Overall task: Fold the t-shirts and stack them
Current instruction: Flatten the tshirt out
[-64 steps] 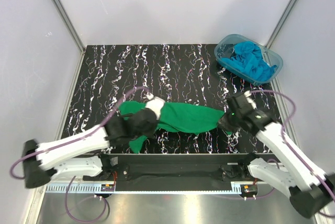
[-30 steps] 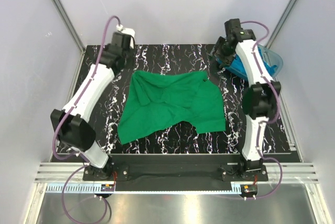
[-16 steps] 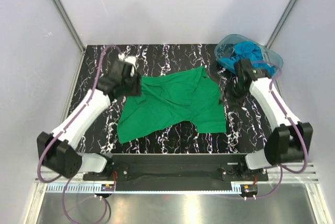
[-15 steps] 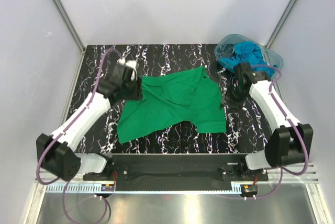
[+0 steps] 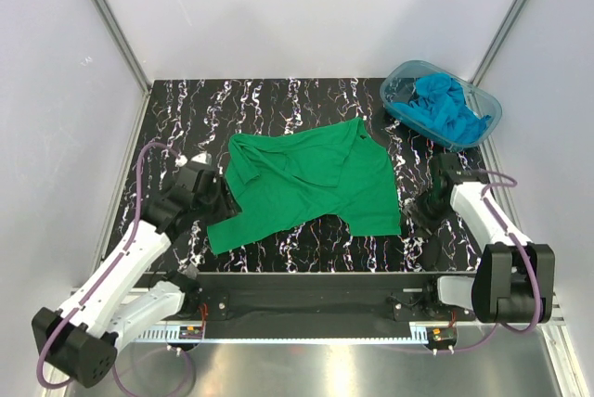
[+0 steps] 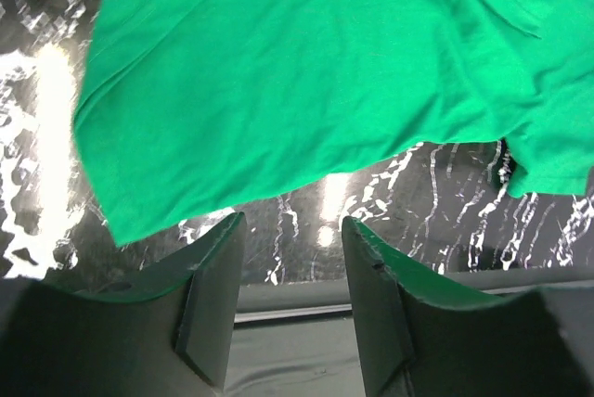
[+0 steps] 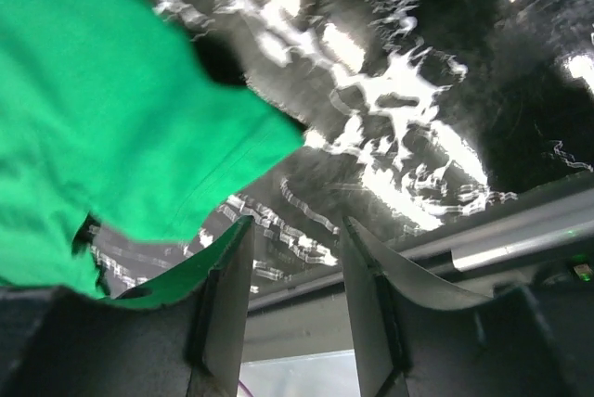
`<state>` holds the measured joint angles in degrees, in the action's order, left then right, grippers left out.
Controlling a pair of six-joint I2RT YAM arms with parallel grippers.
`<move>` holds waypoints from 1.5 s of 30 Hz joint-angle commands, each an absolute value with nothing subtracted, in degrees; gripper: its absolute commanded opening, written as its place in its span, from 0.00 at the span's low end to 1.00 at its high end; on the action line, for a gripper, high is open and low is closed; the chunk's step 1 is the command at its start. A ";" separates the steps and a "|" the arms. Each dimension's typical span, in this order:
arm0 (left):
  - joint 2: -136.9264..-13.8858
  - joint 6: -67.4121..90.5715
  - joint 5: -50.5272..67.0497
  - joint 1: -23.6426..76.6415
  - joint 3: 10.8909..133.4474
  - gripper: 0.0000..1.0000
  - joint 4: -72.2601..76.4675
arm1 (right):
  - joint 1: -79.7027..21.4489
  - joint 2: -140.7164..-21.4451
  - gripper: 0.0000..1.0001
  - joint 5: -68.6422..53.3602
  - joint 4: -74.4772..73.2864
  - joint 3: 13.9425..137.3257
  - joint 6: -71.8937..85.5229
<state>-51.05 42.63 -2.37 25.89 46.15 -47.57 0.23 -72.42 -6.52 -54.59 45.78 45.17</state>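
Note:
A bright green t-shirt (image 5: 306, 182) lies spread out and rumpled in the middle of the black marbled table (image 5: 186, 119). Several turquoise-blue t-shirts (image 5: 445, 108) are heaped at the back right. My left gripper (image 5: 219, 204) hovers at the green shirt's near left corner. In the left wrist view it (image 6: 292, 225) is open and holds nothing, with the green t-shirt (image 6: 306, 72) beyond its tips. My right gripper (image 5: 419, 214) is just right of the shirt's near right corner. It (image 7: 295, 228) is open too, and the green t-shirt (image 7: 111, 137) lies ahead to its left.
A clear blue-tinted plastic tub (image 5: 391, 93) at the back right corner holds the turquoise shirts. White walls with metal posts enclose the table on three sides. The table's near edge rail (image 5: 306, 278) runs just behind both grippers.
Both arms have drawn back from the far side of the table to its near edge, beside the shirt's near corners. The green shirt stays spread out, barely shifted.

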 commanded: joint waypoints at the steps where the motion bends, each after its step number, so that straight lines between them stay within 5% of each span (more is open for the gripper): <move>1: -48.96 46.84 -5.71 26.19 44.74 0.52 -50.09 | 1.23 -70.32 0.49 -5.01 -47.21 40.81 48.95; 13: -43.86 48.60 -5.19 26.19 42.80 0.57 -50.80 | 1.23 -72.50 0.38 -1.94 -38.23 38.84 50.10; 45: -49.83 45.97 -4.66 26.19 45.00 0.58 -48.07 | -2.90 -79.71 0.38 -5.10 -33.57 35.42 50.01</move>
